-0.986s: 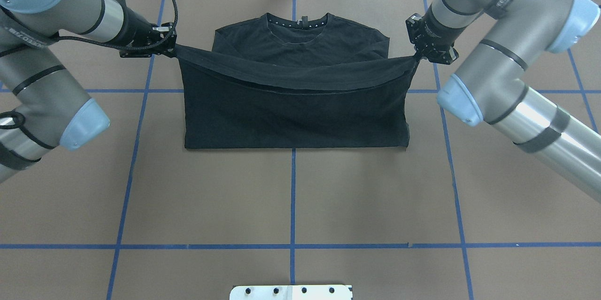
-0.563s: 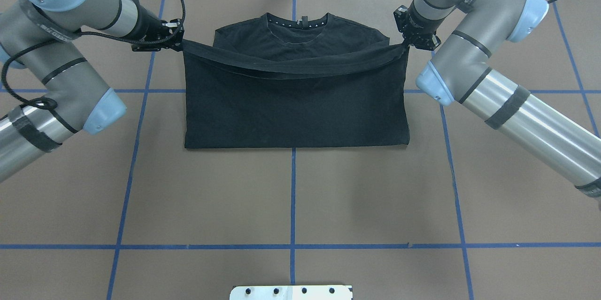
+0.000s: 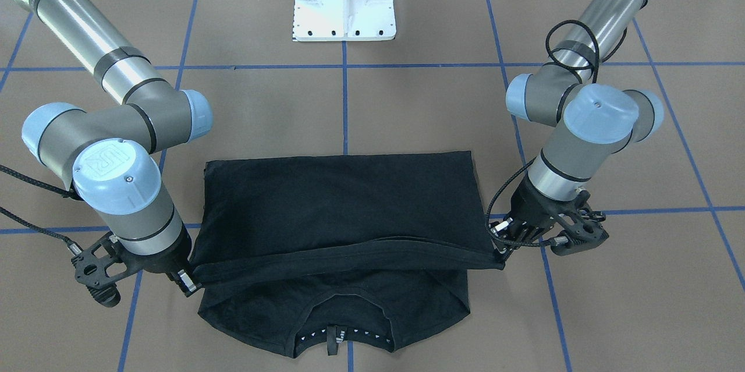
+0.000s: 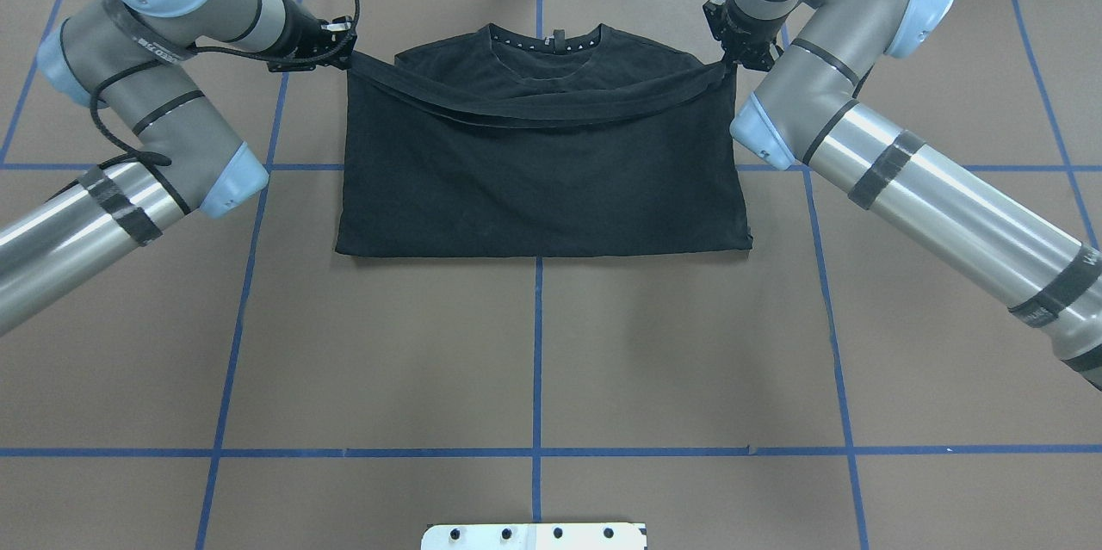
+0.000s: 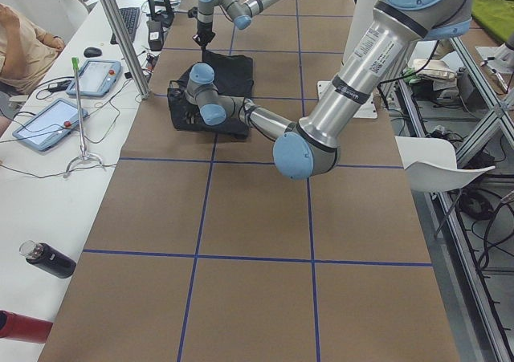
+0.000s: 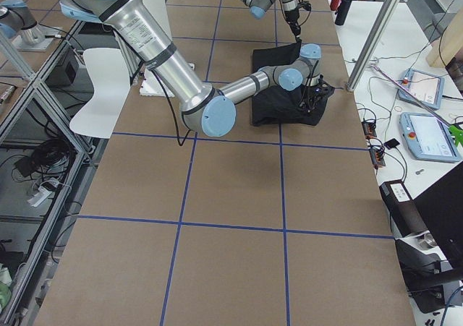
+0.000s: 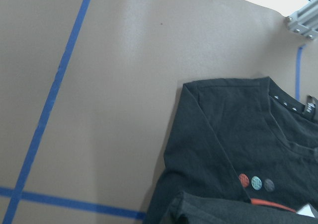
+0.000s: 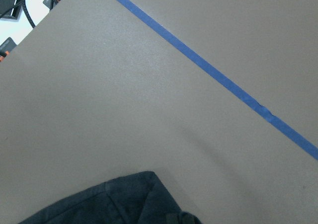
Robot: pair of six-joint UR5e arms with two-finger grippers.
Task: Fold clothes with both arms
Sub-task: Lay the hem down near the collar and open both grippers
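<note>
With the fold nearly closed, the left gripper (image 4: 346, 59) and right gripper (image 4: 730, 65) each pinch a hem corner of the T-shirt (image 4: 534, 188) near its far collar, so lowering and releasing together likely comes next.

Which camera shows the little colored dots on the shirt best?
The left wrist camera: three dots, red, teal and grey, show on the T-shirt. Overhead and front views show only black cloth, side views are too far, right wrist catches just a corner.

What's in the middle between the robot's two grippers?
The raised edge of the black T-shirt stretches from the left gripper to the right gripper, sagging in the middle. The overhead view shows it.
</note>
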